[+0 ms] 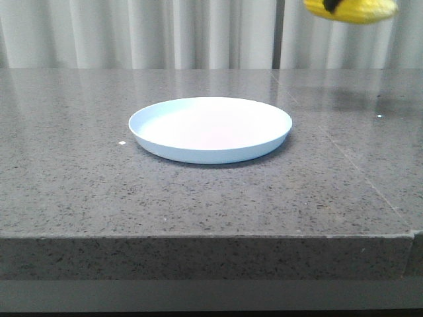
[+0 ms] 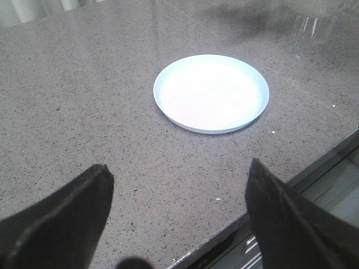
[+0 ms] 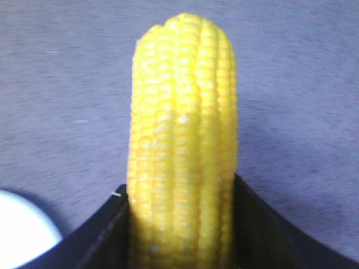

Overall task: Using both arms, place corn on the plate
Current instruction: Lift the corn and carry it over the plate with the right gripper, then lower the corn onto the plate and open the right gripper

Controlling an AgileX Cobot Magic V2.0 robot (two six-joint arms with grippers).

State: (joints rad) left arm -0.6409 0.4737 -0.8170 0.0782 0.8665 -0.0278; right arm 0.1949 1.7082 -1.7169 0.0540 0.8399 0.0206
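Corn (image 1: 351,9) shows in the front view only as a yellow underside at the top right edge, held high above the speckled stone table (image 1: 198,198) and well off to the right of the plate (image 1: 210,129), which lies bare near the table's middle; neither arm is otherwise visible there. From the left wrist view, the left gripper (image 2: 178,216) hangs over the table's near edge with its two dark fingers spread wide and nothing between them, the plate ahead of it. From the right wrist view, the right gripper (image 3: 180,224) is clamped on the cob, a dark finger pressing each side of its lower part, and the kernel rows run away from the camera to a blunt rounded end; a sliver of the plate peeks in at the corner. The cob looks stiff and fairly light, but round and smooth-kerneled, so I judge it could twist or roll; a hold across the thick middle seems safest.
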